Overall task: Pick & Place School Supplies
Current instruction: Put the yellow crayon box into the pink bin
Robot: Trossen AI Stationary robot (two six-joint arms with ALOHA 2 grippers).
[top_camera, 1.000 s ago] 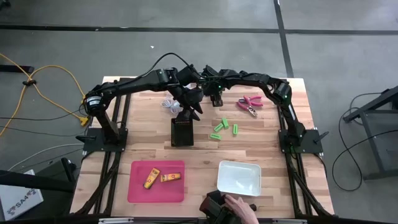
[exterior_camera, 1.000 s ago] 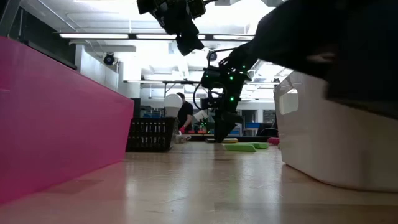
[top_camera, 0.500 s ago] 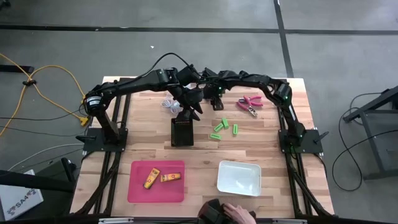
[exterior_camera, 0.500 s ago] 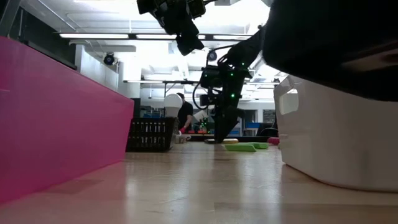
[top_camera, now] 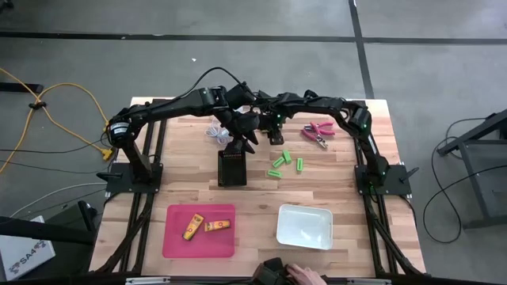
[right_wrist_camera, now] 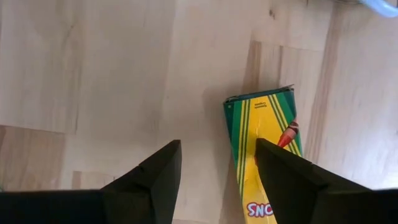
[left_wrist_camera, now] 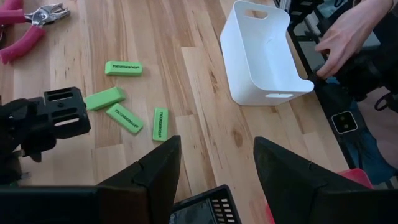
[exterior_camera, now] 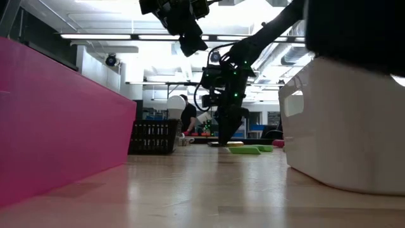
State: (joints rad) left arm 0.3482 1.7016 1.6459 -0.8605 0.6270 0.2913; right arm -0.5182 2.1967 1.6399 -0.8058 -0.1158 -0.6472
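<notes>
Right gripper (top_camera: 276, 134), fingers apart and holding nothing, is lowered near the far edge of the bench (top_camera: 356, 198); a yellow-and-green crayon box (right_wrist_camera: 264, 149) lies on the wood directly below, beside one fingertip. Left gripper (top_camera: 247, 141), likewise parted and empty, hangs above the black ribbed box (top_camera: 232, 167). Four green erasers (left_wrist_camera: 124, 106) lie mid-bench; pink-handled pliers (top_camera: 318, 132) sit near the far right corner.

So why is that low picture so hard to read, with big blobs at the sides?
Low view: the pink tray and white bin sit close to the lens and loom soft; bright ceiling lights silhouette the arms. High view: even light, soft shadows beside the black box.
</notes>
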